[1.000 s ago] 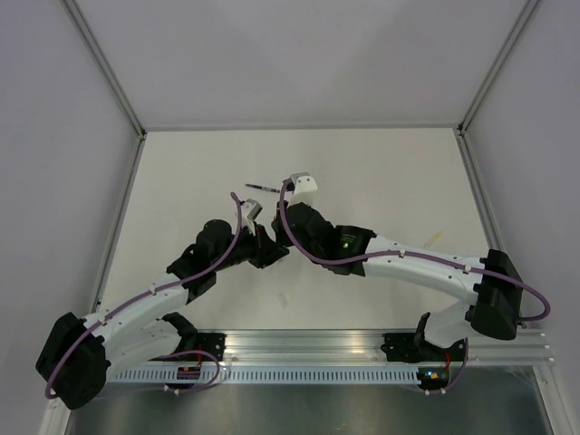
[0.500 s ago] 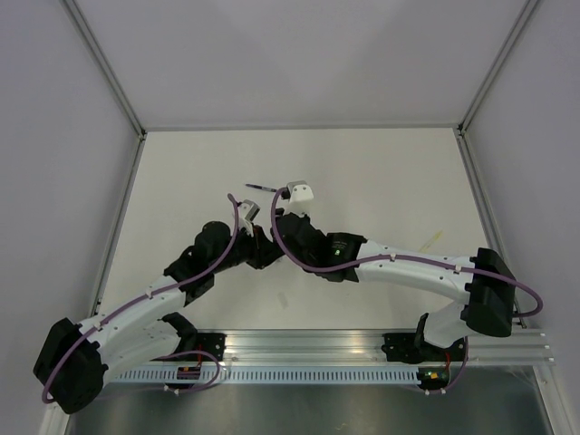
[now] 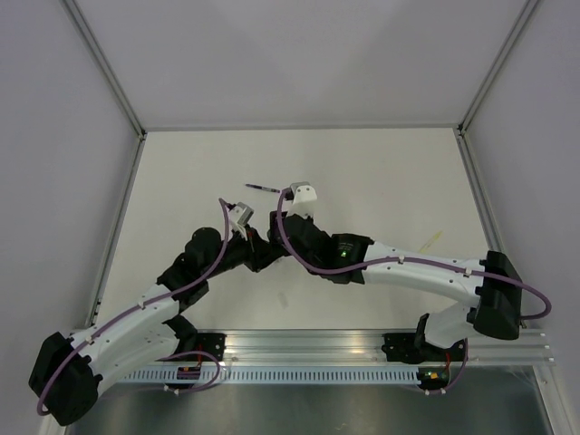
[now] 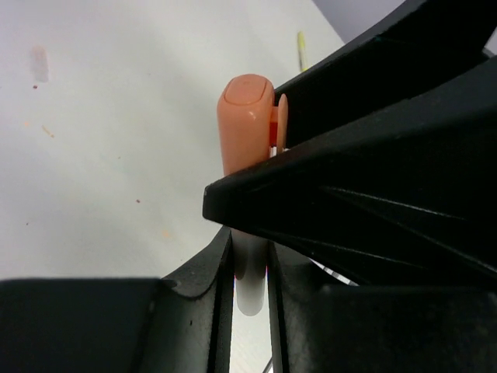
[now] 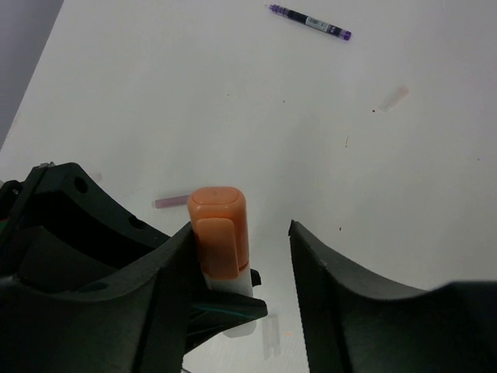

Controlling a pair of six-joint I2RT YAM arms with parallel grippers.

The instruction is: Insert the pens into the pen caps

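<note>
My left gripper [image 4: 250,256] is shut on the white barrel of a pen [image 4: 250,287] that carries an orange pen cap [image 4: 245,120] on its far end. My right gripper [image 5: 242,241] is open around that cap [image 5: 220,233]. The cap rests against one finger [image 5: 167,272] and the other finger [image 5: 334,287] stands apart. In the top view both grippers meet at mid-table, left [image 3: 261,252] and right [image 3: 275,237]. A dark purple pen [image 3: 263,187] lies beyond them and also shows in the right wrist view [image 5: 311,23]. A pale yellow pen [image 3: 429,240] lies to the right.
A short mauve piece [image 5: 172,202] lies on the table just beyond the cap. The white table [image 3: 381,172] is bounded by grey walls and metal corner posts. The arms' mounting rail [image 3: 308,349] runs along the near edge.
The left wrist has shifted slightly left and nearer. The right wrist has moved a little nearer. Both grippers stay together at mid-table.
</note>
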